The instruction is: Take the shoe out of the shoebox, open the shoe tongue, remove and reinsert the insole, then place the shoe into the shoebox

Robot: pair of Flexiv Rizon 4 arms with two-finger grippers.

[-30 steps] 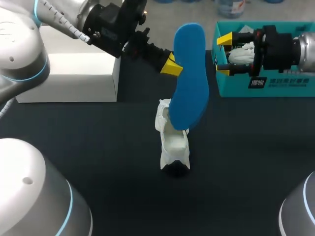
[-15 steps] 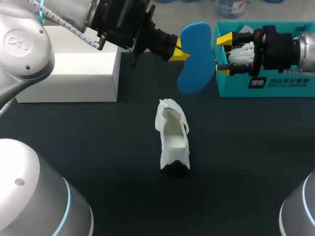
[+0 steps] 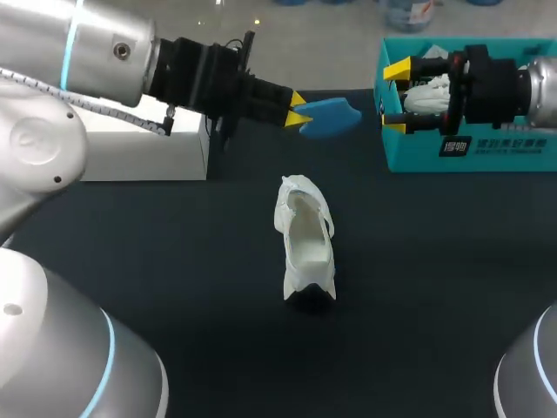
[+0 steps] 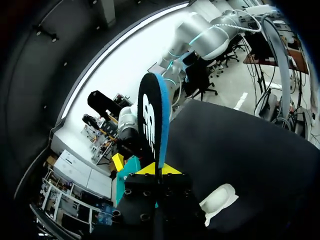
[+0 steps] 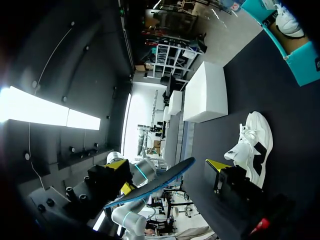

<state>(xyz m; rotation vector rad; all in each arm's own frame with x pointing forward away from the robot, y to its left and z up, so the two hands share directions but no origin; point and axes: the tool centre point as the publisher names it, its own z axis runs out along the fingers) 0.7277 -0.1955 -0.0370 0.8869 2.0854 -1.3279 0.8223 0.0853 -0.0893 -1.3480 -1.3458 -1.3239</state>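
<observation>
While left gripper [image 3: 296, 110] pinches insole [image 3: 329, 117] above the table's [image 3: 174, 261] far edge, shoe [image 3: 305, 239] lies mid-table; right gripper [image 3: 397, 97] spread wide over shoebox [image 3: 487, 148], far-right corner.

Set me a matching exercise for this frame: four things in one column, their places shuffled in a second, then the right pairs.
1. blue insole
2. white shoe
3. teal shoebox
4. white box

A. far left of the table
B. mid-table, touched by no end effector
C. clamped in the left end effector, off the table
D. far right, at the open right end effector

Pairs: 1-C, 2-B, 3-D, 4-A.
</observation>
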